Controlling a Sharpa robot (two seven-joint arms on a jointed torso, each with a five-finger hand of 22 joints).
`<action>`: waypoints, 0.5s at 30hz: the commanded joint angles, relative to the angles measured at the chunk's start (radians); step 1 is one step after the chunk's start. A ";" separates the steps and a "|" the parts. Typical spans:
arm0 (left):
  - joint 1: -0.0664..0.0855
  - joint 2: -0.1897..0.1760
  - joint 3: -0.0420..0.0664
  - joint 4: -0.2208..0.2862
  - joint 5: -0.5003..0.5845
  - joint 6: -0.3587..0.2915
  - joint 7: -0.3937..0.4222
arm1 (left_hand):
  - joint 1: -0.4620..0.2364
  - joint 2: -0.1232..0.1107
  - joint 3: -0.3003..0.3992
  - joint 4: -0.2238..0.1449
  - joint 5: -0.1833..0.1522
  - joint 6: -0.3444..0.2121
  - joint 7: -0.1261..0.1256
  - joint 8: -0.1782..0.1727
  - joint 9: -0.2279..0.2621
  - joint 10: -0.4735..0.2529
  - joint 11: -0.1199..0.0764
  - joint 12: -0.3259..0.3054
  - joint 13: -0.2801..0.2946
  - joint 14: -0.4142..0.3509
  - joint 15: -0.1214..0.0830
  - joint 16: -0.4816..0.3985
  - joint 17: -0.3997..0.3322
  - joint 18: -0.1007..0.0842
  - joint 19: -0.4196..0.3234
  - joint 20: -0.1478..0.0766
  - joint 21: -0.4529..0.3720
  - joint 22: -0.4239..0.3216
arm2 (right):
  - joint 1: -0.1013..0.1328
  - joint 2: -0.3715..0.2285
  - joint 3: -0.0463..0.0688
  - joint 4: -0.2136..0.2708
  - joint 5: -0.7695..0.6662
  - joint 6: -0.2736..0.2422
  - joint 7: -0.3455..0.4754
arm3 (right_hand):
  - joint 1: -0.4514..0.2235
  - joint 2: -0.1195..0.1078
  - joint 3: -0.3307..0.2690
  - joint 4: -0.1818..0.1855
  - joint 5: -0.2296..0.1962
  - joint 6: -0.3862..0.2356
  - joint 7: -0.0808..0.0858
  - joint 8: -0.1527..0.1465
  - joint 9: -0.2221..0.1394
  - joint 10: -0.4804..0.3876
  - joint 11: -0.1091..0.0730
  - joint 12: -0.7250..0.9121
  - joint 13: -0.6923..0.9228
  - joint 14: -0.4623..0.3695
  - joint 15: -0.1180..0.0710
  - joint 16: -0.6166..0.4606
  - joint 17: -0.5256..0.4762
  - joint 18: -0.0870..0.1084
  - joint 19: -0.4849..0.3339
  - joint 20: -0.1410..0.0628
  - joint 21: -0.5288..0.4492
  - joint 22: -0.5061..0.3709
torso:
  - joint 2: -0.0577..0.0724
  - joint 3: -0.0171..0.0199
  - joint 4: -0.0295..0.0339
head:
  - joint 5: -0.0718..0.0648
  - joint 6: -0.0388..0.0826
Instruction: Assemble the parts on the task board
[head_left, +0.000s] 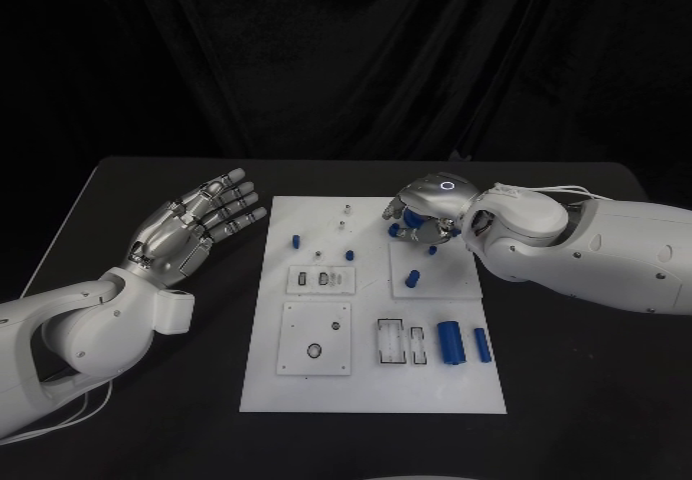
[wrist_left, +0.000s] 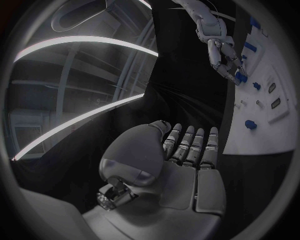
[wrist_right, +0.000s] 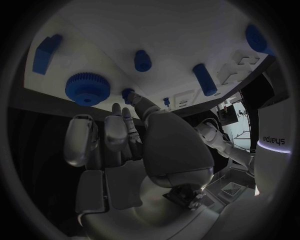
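From the head view, the white task board lies in the middle of the black desk. The left hand hovers over the desk beside the board's left edge, palm down, fingers spread, holding nothing. The right hand is down at the board's far right part, fingers curled among small blue parts; whether it grips one I cannot tell. Two blue cylinders lie near the board's right edge.

The left wrist view shows the left hand flat and empty, fingers straight.

In the right wrist view, the right hand reaches toward a blue gear and a small blue peg; fingertip contact is unclear.
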 joint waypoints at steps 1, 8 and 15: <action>0.002 0.003 0.000 -0.001 -0.001 0.026 0.139 | -0.001 -0.007 0.007 -0.001 0.006 0.006 -0.001 0.004 0.002 -0.002 0.005 0.005 0.002 -0.005 0.000 0.005 0.000 -0.004 -0.002 0.006 -0.003 -0.001 | -0.005 0.004 0.001 -0.008 -0.010 -0.045 0.006 | -0.012 -0.007 0.007 0.008 -0.017 -0.008 -0.001 -0.006 0.000 0.008 0.001 0.003 0.001 -0.001 0.009 0.002 0.001 -0.001 -0.004 0.005 -0.001 0.002 | 0.001 0.0010 0.0007 | 0.001 -0.001; 0.002 0.006 0.000 -0.008 -0.001 0.032 0.131 | -0.006 -0.008 0.016 -0.004 0.007 0.013 0.002 0.006 0.003 -0.001 0.009 0.012 0.003 -0.001 0.004 0.012 0.002 -0.005 -0.001 0.008 -0.002 0.000 | -0.014 0.011 0.001 -0.013 -0.010 -0.046 0.005 | -0.015 -0.007 0.015 0.023 -0.037 0.013 -0.002 0.000 0.006 0.013 0.001 0.003 0.001 -0.002 0.014 0.001 0.001 0.000 -0.005 0.010 -0.002 0.003 | 0.002 0.0000 -0.0004 | 0.011 -0.005; 0.002 0.013 0.000 -0.022 -0.001 0.037 0.124 | -0.009 -0.009 0.022 -0.005 0.008 0.016 0.004 0.007 0.003 -0.001 0.011 0.016 0.003 -0.001 0.006 0.015 0.002 -0.006 -0.001 0.009 -0.002 0.000 | -0.017 0.015 0.001 -0.018 -0.010 -0.040 0.006 | -0.006 -0.004 0.035 0.042 -0.047 0.073 0.001 0.023 0.023 0.055 -0.004 0.016 0.004 0.007 0.020 0.010 0.023 -0.004 0.005 0.017 0.009 0.026 | 0.003 -0.0003 0.0025 | 0.017 -0.005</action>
